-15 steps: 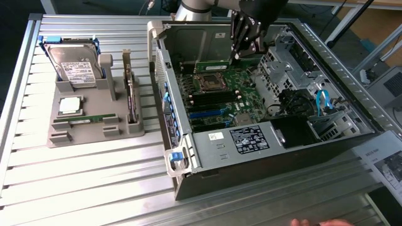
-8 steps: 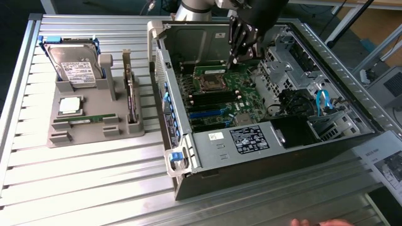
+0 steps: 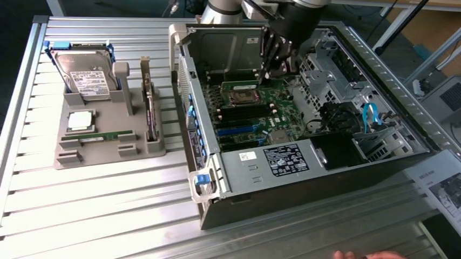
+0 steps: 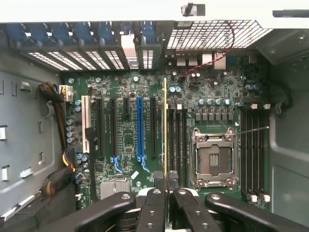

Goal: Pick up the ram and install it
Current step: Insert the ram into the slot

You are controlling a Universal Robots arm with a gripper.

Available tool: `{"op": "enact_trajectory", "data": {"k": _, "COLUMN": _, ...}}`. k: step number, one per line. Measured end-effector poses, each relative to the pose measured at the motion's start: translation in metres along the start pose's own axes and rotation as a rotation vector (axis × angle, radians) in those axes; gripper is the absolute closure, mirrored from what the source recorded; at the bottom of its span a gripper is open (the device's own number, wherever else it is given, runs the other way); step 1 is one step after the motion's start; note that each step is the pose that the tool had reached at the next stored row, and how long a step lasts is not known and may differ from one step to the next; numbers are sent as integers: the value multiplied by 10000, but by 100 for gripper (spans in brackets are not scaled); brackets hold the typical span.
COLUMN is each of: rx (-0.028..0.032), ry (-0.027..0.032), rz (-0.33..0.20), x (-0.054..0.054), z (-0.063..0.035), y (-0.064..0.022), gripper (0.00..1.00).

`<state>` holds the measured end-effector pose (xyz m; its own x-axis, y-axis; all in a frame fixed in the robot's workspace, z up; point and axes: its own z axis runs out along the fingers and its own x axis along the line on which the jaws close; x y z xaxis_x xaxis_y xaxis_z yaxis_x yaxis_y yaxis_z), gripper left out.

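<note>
In the wrist view my gripper (image 4: 165, 186) is shut on the ram (image 4: 165, 130). I see the ram edge-on as a thin gold-and-green strip running away from the fingers. It hangs over the motherboard (image 4: 120, 140), lined up with the black memory slots (image 4: 176, 140) just beside the open processor socket (image 4: 214, 159). Whether its edge touches a slot I cannot tell. In the exterior view the gripper (image 3: 272, 67) reaches down into the open computer case (image 3: 310, 162), above the board's far part near the socket (image 3: 241, 97).
A grey parts holder (image 3: 108, 154) at the exterior view's left carries a hard drive (image 3: 86, 75), a silver processor chip (image 3: 79, 121), an upright dark expansion card (image 3: 149, 108) and a green stick (image 3: 97, 137). Case walls surround the gripper. A hand (image 3: 360, 254) shows at the bottom edge.
</note>
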<state>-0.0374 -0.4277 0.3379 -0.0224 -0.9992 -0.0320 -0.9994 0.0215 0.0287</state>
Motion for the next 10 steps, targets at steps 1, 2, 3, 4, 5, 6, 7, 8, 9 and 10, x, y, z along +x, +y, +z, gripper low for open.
{"op": "enact_trajectory", "data": {"k": 1, "rx": 0, "ry": 1, "rz": 0, "x": 1, "z": 19, "y": -1, "gripper": 88}}
{"op": "enact_trajectory", "data": {"k": 2, "rx": -1, "ry": 1, "rz": 0, "x": 1, "z": 37, "y": -1, "gripper": 88}}
{"op": "enact_trajectory", "data": {"k": 3, "rx": 0, "ry": 0, "rz": 0, "x": 2, "z": 56, "y": -2, "gripper": 88}}
{"op": "enact_trajectory", "data": {"k": 4, "rx": 0, "ry": 1, "rz": 0, "x": 2, "z": 74, "y": -2, "gripper": 88}}
{"op": "enact_trajectory", "data": {"k": 5, "rx": -1, "ry": 1, "rz": 0, "x": 3, "z": 91, "y": -3, "gripper": 88}}
{"op": "enact_trajectory", "data": {"k": 6, "rx": -1, "ry": 1, "rz": 0, "x": 3, "z": 109, "y": -3, "gripper": 88}}
{"op": "enact_trajectory", "data": {"k": 7, "rx": -1, "ry": 1, "rz": 0, "x": 4, "z": 129, "y": -4, "gripper": 88}}
{"op": "enact_trajectory", "data": {"k": 8, "rx": -1, "ry": 0, "rz": 0, "x": 5, "z": 146, "y": -4, "gripper": 88}}
{"op": "enact_trajectory", "data": {"k": 9, "rx": 0, "ry": 0, "rz": 0, "x": 5, "z": 169, "y": -5, "gripper": 88}}
{"op": "enact_trajectory", "data": {"k": 10, "rx": 0, "ry": 0, "rz": 0, "x": 6, "z": 187, "y": -5, "gripper": 88}}
